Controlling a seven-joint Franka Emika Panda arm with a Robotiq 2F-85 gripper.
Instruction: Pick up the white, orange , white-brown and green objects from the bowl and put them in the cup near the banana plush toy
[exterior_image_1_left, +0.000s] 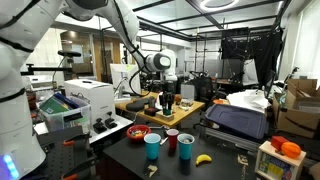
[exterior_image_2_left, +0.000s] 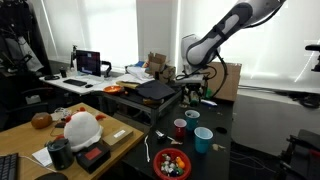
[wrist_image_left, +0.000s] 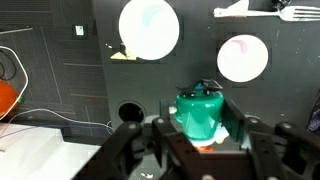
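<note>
Gripping green object (wrist_image_left: 200, 112) between partly closed fingers (wrist_image_left: 238, 128), raised above dark surface (exterior_image_1_left: 115, 160); banana plush toy (exterior_image_1_left: 203, 158) beside cup (exterior_image_1_left: 186, 150).

Background clutter in an exterior view: white printer (exterior_image_1_left: 88, 98) on the bench, white tray (exterior_image_1_left: 110, 127) just in front of it, dark case (exterior_image_1_left: 240, 118) well off to the printer's right in the picture, and an orange thing (exterior_image_1_left: 290, 147) further that way.

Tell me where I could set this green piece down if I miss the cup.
For the green piece, bare tabletop lies beside the banana plush toy, on its side away from the cups. Crowded: blue cup, red cup, second blue cup and banana plush toy cluster.
</note>
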